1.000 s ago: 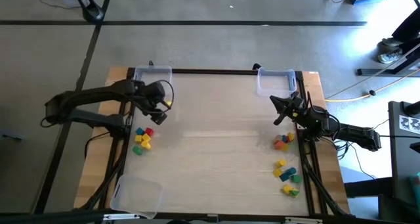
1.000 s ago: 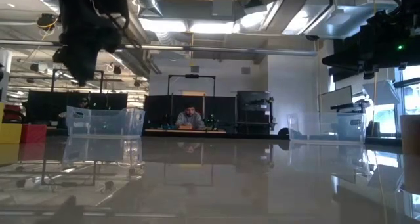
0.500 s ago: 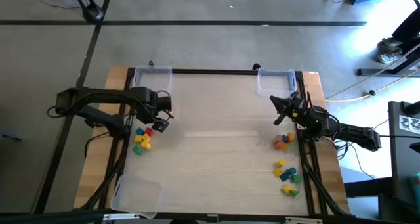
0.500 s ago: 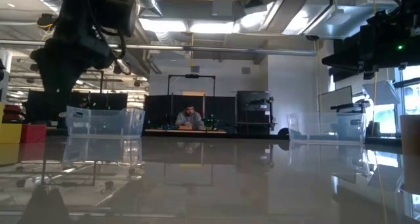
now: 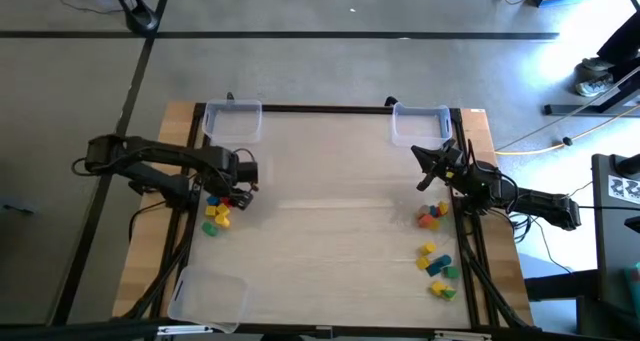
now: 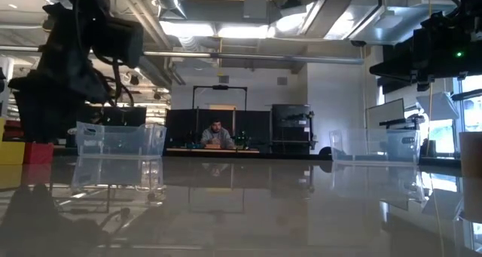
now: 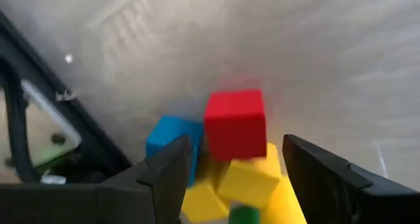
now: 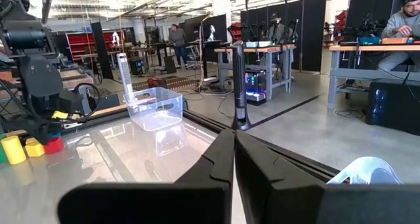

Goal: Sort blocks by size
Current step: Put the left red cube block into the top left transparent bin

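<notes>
A left cluster of small blocks point(image 5: 217, 211) lies by the table's left edge: red point(image 7: 236, 122), blue point(image 7: 170, 140), yellow point(image 7: 248, 181) and green point(image 7: 244, 215). My left gripper point(image 5: 236, 188) is open just above this cluster, one finger on each side of it point(image 7: 236, 184), touching none of the blocks. More blocks lie near the right edge in two groups point(image 5: 432, 214) point(image 5: 438, 266). My right gripper point(image 5: 424, 169) is shut and empty point(image 8: 233, 142), held above the table at the right, far side.
Clear plastic trays stand at the far left point(image 5: 232, 119), the far right point(image 5: 420, 124) and the near left corner point(image 5: 208, 299). The table's middle point(image 5: 330, 211) is bare and pale grey. A person sits at a desk in the room behind point(image 6: 217, 133).
My left gripper has moved toward the table's near edge and down, from beside the far-left tray to just over the left block cluster. The blocks have stayed in place.
</notes>
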